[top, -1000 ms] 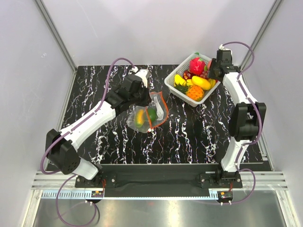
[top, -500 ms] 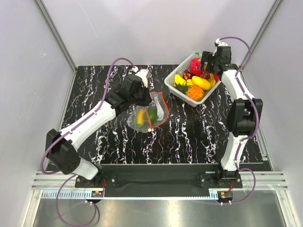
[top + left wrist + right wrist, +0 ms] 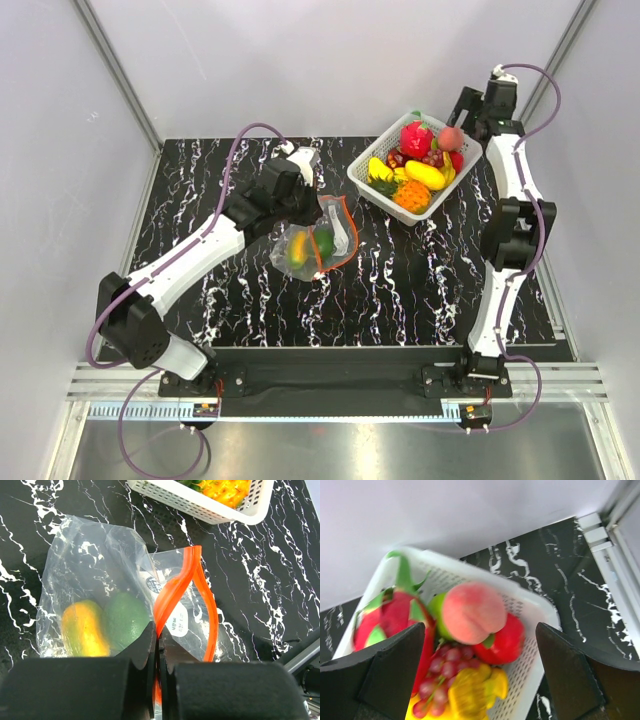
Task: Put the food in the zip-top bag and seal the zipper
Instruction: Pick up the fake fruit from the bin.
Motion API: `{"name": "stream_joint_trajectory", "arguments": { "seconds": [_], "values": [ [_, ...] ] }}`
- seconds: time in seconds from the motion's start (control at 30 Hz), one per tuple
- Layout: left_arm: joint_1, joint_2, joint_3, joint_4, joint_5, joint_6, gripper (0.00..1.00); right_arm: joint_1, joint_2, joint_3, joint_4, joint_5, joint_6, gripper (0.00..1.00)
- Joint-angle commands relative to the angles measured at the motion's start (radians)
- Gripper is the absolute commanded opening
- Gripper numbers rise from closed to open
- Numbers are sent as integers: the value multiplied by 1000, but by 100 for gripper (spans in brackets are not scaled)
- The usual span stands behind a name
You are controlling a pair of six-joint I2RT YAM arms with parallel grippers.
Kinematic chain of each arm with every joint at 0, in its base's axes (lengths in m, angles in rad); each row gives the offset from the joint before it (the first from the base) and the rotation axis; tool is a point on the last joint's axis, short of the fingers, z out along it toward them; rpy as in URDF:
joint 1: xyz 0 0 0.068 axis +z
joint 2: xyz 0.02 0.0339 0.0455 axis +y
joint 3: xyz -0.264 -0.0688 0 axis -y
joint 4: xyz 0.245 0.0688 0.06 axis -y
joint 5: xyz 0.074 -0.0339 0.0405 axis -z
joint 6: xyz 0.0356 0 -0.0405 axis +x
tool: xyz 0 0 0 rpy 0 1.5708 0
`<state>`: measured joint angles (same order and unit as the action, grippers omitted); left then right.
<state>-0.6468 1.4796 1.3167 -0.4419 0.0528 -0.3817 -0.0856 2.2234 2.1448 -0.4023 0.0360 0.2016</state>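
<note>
Left of centre on counter [image 3: 400, 280]: left claw [image 3: 158, 632] clamped narrow on zipper [image 3: 177, 582] of zip-top bag [image 3: 95, 570], one lip pinched, other lip gaping beside it. Cannot tell whether bag bottom rests on counter or hangs. Already inside: orange-yellow fruit [image 3: 82, 630] and green fruit [image 3: 125, 620], side by side at bag bottom. Expect thin, crinkly, floppy film with no shape of its own, slippery. Only stiff part worth gripping, by the look: the zipper strip, so grip there, not on the film.

Further right: white basket [image 3: 378, 198] with rest of the food, including dragon fruit [image 3: 395, 615], grapes [image 3: 440, 680], peach [image 3: 472, 612] on top. Above basket's far corner: right claw [image 3: 479, 630], spread wide, empty.

Judging peach light, hard, glossy, round, so likely to squirt out of a shallow pinch. Best taken from above, across widest middle. Grapes lumpy, probably easier bite.
</note>
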Motion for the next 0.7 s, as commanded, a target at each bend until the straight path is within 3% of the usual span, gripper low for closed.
{"name": "stream_joint_trajectory", "arguments": {
  "seconds": [0.0,0.27,0.57,0.67],
  "values": [
    [-1,-31,-1,61,35,12,4,-8,59,87,-29,-11,18,99],
    [-1,-24,-5,72,36,14,4,-29,136,110,39,-160,2,100],
    [-1,-4,9,80,39,18,4,-29,229,156,45,-125,25,99],
    [-2,1,4,89,39,18,4,-29,231,145,55,-114,28,81]
  ]
}}
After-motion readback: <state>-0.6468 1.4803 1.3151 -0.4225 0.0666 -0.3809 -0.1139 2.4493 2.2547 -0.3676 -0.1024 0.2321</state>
